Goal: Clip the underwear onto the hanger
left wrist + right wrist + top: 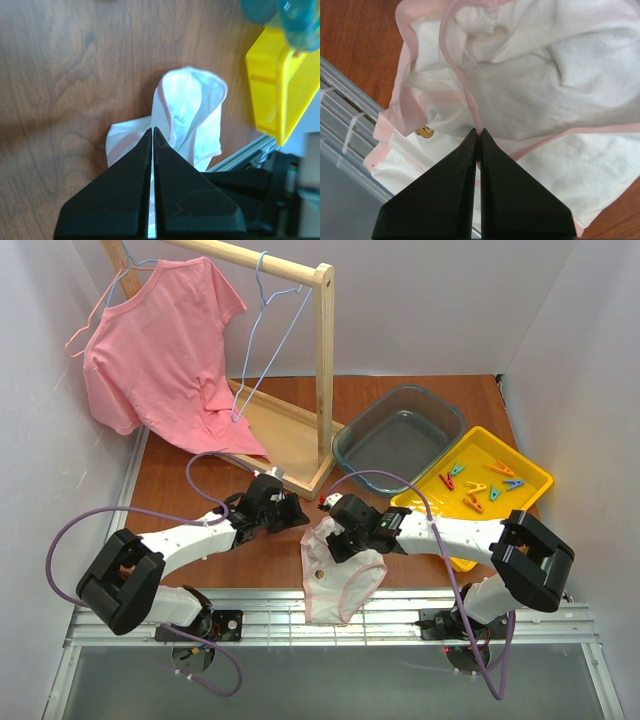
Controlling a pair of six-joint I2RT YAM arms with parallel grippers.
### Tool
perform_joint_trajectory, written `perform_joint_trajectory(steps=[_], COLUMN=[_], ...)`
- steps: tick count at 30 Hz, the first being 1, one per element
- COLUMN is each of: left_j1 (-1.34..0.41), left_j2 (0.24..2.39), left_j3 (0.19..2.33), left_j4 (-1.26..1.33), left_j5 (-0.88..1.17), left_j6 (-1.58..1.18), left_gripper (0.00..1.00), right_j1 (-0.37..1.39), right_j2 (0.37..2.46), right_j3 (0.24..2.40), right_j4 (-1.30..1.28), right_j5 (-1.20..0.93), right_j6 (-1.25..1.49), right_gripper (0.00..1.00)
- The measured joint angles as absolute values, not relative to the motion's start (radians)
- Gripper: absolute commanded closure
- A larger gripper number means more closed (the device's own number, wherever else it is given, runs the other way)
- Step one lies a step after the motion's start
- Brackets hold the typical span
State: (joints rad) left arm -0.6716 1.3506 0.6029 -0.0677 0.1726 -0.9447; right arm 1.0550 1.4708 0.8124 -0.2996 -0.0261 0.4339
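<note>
The underwear lies crumpled at the near edge of the wooden table, between the two arms, its lower part spilling over onto the metal rails. The right gripper is closed, its tips nipping the pink trim where a fold rises. Its fingers hide the cloth below them, and a small brown print beside them is too small to make out. The left gripper is also pressed together, with only a sliver between the fingers, its tips just short of the white fabric. No cloth is caught there. The hanger hangs well away on the wooden rail, beside a pink T-shirt. A yellow tray is cut off in the left wrist view
</note>
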Motion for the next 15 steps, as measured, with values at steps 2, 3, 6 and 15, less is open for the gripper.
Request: perform_joint_trajectory(steps=[2,3,6,15], left_j1=[-0.657,-0.651,-0.636,-0.657], left_j2=[1.327,1.314,1.282,1.281], left_j3=[0.598,0.594,0.572,0.566], left_j4=[-0.068,-0.068,-0.070,-0.069], left_j5=[0.161,0.155,0.138,0.171], left_j6=[-0.960,-0.967,-0.987,-0.992], left_gripper=[1.00,1.00,1.00,0.79], right_j1=[1.055,1.055,1.055,1.054], right_j2=[1.470,1.469,1.465,1.460], right_j3=[0.801,0.794,0.785,0.785], right_j4=[-0.302,-0.306,-0.322,-0.323], right_j5=[-0.026,-0.025,-0.024,-0.022], right_j6=[0.434,0.435,0.436,0.434], right_gripper=[0.99,0.99,0.99,0.99])
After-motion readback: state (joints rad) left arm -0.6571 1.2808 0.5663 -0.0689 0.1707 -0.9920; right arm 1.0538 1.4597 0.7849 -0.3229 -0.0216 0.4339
